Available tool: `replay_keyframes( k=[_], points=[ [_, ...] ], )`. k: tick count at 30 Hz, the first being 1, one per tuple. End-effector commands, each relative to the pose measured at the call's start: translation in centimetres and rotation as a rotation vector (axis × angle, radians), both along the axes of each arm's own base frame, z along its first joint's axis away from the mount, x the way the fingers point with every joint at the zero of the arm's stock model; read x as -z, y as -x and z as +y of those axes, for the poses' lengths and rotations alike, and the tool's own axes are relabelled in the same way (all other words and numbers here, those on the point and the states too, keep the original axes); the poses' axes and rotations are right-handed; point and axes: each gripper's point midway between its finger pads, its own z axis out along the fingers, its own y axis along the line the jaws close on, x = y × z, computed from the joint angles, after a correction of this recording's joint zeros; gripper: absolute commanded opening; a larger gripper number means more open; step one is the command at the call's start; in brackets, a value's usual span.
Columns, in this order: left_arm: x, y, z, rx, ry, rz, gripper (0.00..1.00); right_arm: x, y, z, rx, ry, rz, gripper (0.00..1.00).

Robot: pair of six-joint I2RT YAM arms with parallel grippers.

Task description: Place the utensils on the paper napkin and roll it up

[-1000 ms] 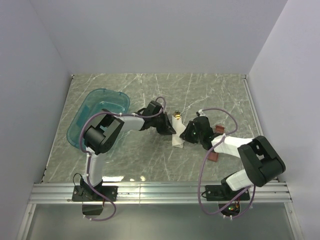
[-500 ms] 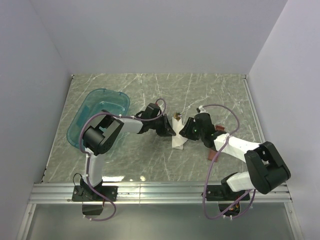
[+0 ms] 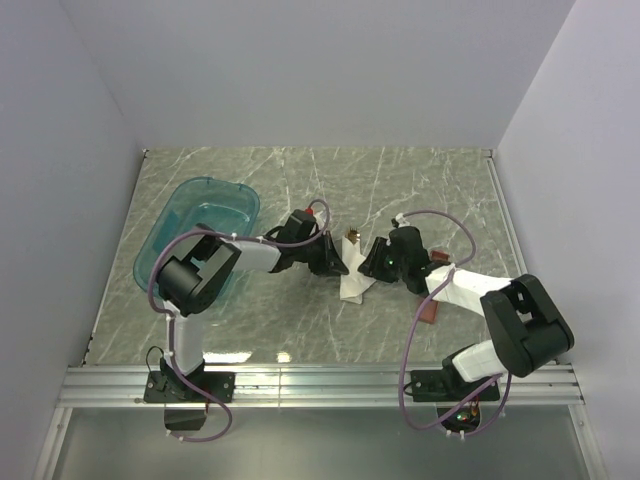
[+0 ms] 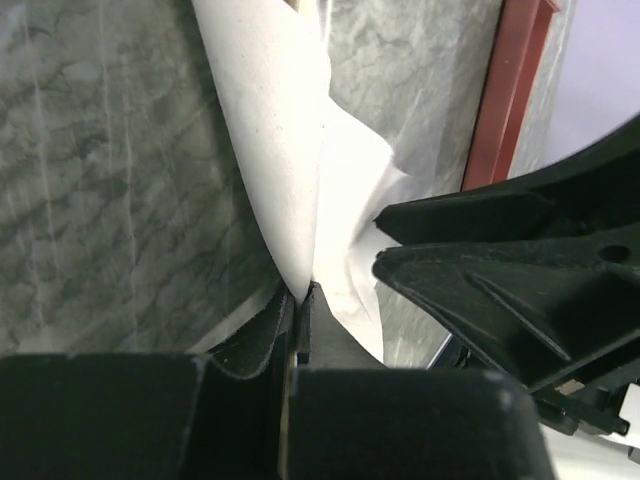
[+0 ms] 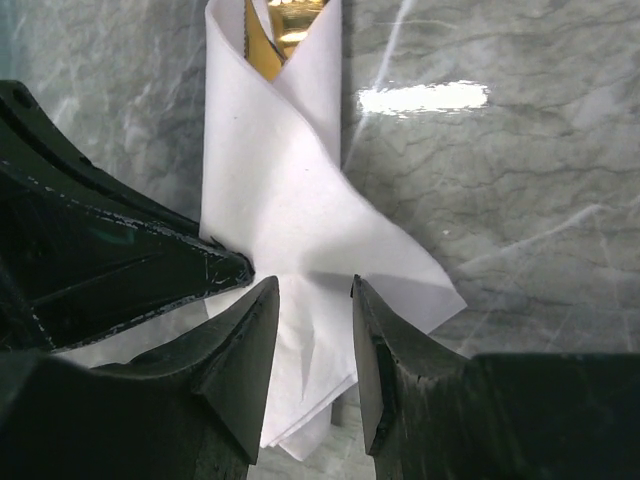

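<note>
The paper napkin [image 5: 290,200] lies folded into a narrow white bundle [image 3: 352,285] in the middle of the table. The utensils are wrapped inside it; only their golden-brown tips [image 5: 285,25] poke out at its far end [image 3: 352,237]. My left gripper [image 4: 300,295] is shut on a raised edge of the napkin [image 4: 280,150], on its left side [image 3: 335,265]. My right gripper [image 5: 312,290] stands open just over the bundle's near part, both fingers over the napkin, coming from the right [image 3: 372,265].
A long reddish-brown tray [image 3: 430,305] lies right of the napkin, partly under my right arm, and shows in the left wrist view [image 4: 510,90]. A translucent teal tub [image 3: 195,230] stands at the left. The two grippers are close together over the napkin.
My right gripper has opened wider and edged toward the napkin. The left gripper keeps its hold on the napkin's edge, with the arm shifted slightly.
</note>
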Motion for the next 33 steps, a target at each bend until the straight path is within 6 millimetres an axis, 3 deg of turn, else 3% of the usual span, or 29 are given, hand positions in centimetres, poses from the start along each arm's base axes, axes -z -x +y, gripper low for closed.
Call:
replay_keyframes(
  k=[1, 8, 16, 21, 25, 31, 33],
  points=[
    [-4.0, -0.9, -0.7, 0.021, 0.083, -0.129, 0.0, -1.3, -0.6, 1.3, -0.066, -0.07, -0.063, 0.43],
    [-5.5, -0.8, -0.7, 0.02, 0.111, -0.167, 0.0, -1.0, 0.2, 1.6, -0.095, -0.096, -0.056, 0.45],
    [-2.3, -0.4, -0.1, -0.002, 0.05, -0.077, 0.0, 1.5, 0.9, -0.4, -0.024, 0.001, 0.01, 0.43],
    [-1.3, -0.2, 0.1, -0.018, 0.03, -0.032, 0.04, 2.3, 1.7, -0.4, -0.038, 0.03, 0.029, 0.28],
    [-1.4, -0.4, 0.5, -0.032, 0.009, -0.019, 0.2, 3.3, 2.2, -0.4, -0.039, 0.049, 0.063, 0.16],
    [-0.9, -0.6, 1.6, -0.071, -0.046, 0.012, 0.46, 4.7, 2.8, -1.6, 0.01, 0.11, 0.108, 0.11],
    [-0.4, -0.2, 1.9, -0.071, -0.07, 0.036, 0.49, 4.9, 3.0, -2.0, 0.039, 0.12, 0.115, 0.11]
  ],
)
